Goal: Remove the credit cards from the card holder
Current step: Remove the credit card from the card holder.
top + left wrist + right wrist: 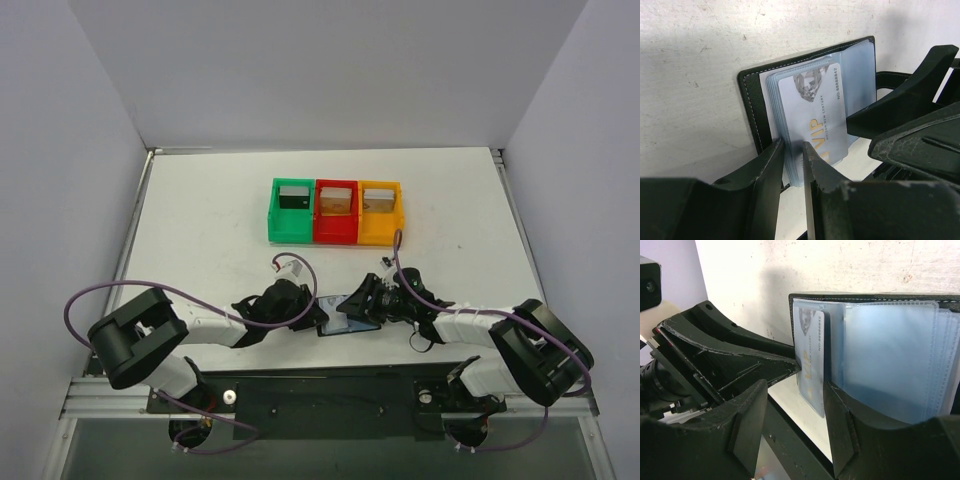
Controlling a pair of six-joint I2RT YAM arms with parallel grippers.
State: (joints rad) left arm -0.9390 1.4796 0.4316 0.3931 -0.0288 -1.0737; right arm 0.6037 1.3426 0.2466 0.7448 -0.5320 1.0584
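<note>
One small flat black folding card holder (345,324) is lying open on the white table (200,230), low in the middle of the top view, between the two arms. In the left wrist view its dark stitched cover (752,102) is sitting left of centre, with a bundle of clear plastic sleeves (860,75) fanning out of it. One card is showing: a pale blue plastic card (815,117) with gold "VIP" lettering, lying at the front of the bundle.

The left gripper (792,162) is pinching the lower edge of the sleeves, its two black fingers pressed close on either side. The right gripper (796,387) is standing with its two fingers spread apart, straddling the edge of the card's sleeve; its right finger (840,415) is lying against the sleeves, and a gap is showing on the other side.

Three plastic bins are sitting side by side at upper centre of the top view: one green (290,234), one red (335,237), one orange (378,237), each holding one small block.
</note>
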